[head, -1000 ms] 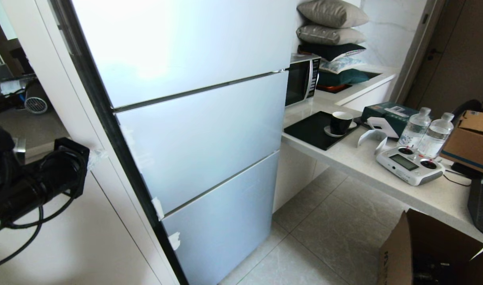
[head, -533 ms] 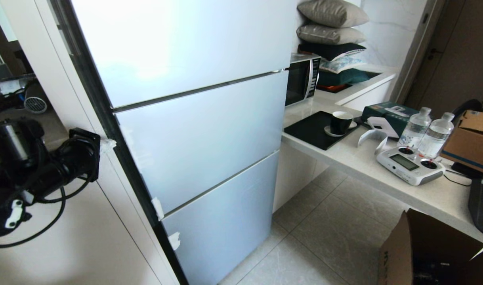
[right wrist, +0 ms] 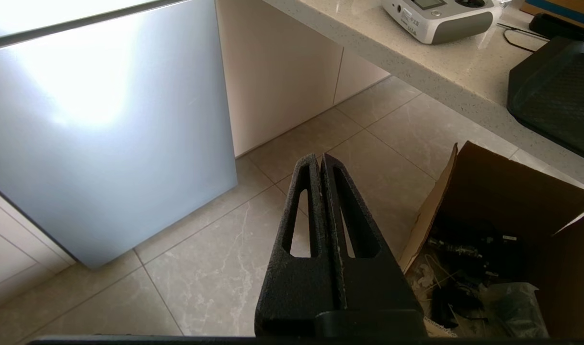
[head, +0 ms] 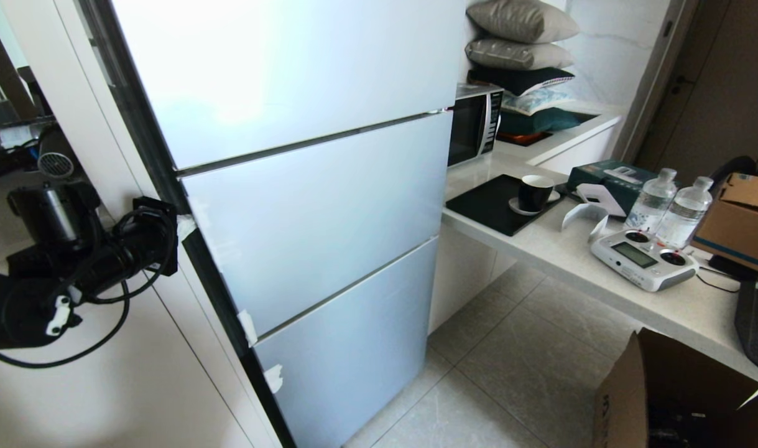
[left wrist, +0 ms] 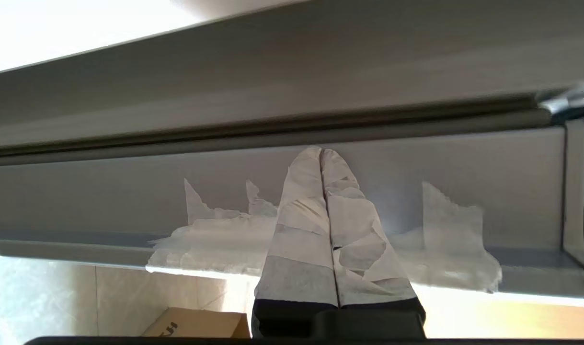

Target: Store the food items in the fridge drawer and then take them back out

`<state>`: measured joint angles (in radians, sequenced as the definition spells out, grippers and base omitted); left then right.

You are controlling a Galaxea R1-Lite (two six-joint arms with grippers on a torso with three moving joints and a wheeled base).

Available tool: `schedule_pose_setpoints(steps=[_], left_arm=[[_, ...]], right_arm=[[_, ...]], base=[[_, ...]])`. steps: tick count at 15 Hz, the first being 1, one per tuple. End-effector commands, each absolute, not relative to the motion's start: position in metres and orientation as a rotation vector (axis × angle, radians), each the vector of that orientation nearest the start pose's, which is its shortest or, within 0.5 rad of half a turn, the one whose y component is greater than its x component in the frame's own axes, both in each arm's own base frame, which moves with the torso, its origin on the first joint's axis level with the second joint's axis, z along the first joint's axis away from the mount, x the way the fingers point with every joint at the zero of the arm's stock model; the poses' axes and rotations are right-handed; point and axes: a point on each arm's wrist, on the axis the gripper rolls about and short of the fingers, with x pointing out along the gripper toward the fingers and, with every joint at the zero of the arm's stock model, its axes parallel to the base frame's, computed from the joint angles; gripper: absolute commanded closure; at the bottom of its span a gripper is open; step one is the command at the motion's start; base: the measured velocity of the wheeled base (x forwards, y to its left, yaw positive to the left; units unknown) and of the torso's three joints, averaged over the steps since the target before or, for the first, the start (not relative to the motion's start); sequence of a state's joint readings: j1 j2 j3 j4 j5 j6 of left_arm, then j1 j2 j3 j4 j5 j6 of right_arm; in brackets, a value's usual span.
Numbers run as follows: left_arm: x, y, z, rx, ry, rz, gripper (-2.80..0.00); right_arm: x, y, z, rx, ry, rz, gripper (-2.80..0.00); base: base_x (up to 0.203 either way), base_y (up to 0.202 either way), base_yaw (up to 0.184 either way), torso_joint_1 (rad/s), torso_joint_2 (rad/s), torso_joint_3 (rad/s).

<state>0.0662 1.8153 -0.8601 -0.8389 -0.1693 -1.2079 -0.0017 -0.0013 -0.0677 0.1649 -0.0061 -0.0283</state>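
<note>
Tape-wrapped left gripper (left wrist: pixel 322 152) pressed together (tips at fridge drawer (head: pixel 316 218) side edge); right gripper (right wrist: pixel 320 160) closed, empty.

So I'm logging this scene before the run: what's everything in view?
fridge: one, pale blue-white, three closed panels, left of centre
drawer: one, middle panel, shut
microwave: one, silver-black, right of fridge
pillows: a stack, grey and dark, above microwave
cup: one, black, on counter
bottles: two, clear, on counter
controller: one, white, counter edge
box: one, brown, open, on floor
fruits: none visible
left gripper: white-taped, shut, at drawer's left edge
right gripper: black, shut, above floor
</note>
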Motion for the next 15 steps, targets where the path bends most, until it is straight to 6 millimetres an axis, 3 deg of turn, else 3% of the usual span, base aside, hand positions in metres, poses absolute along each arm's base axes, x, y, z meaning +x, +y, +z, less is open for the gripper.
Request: schedule_pose_setpoints(steps=[1,7,15], left_arm=[[0.339,0.018,0.178,-1.226,0.167,-0.023,0.0],[0.337,0.017,0.178,-1.226,0.173,-0.025,0.0],[0.322,-0.016,0.176,-1.218,0.253,-0.105,0.0]], right_arm=[[-0.029,0.0,0.077,-0.029,0.098,-0.006,0.0],[-0.029,0.0,0.077,-0.029,0.098,-0.006,0.0],[-0.029,0.0,0.077,-0.029,0.098,-0.006,0.0]], base=[[0.0,0.0,0.0,0.0,0.0,0.0],[0.0,0.0,0.0,0.0,0.0,0.0],[0.0,0.0,0.0,0.0,0.0,0.0]])
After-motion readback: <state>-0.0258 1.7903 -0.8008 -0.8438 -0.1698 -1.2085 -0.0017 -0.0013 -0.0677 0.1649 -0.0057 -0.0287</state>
